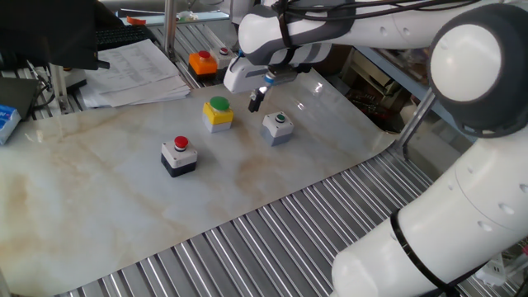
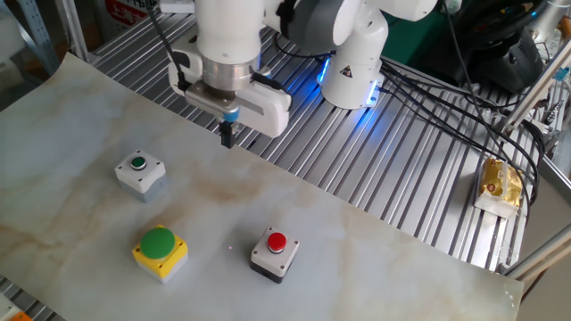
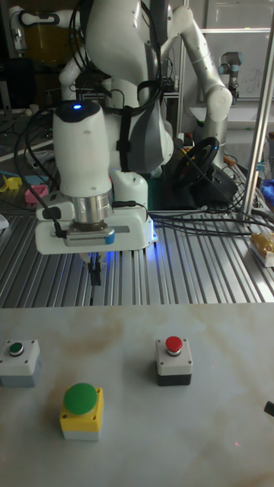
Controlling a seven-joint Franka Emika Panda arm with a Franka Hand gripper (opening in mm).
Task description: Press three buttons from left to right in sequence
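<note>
Three button boxes stand on the marbled sheet. The red button on a white-topped black box is leftmost in one fixed view. The green button on a yellow box is in the middle. The small dark-green button on a grey box is rightmost. My gripper hangs in the air on my side of the boxes, above the table, touching nothing. Its fingers are shut into one narrow dark tip.
An orange box with a red button sits behind the sheet beside a stack of papers. The marbled sheet lies on a slatted metal table. The robot base, cables and a snack bag are at the side.
</note>
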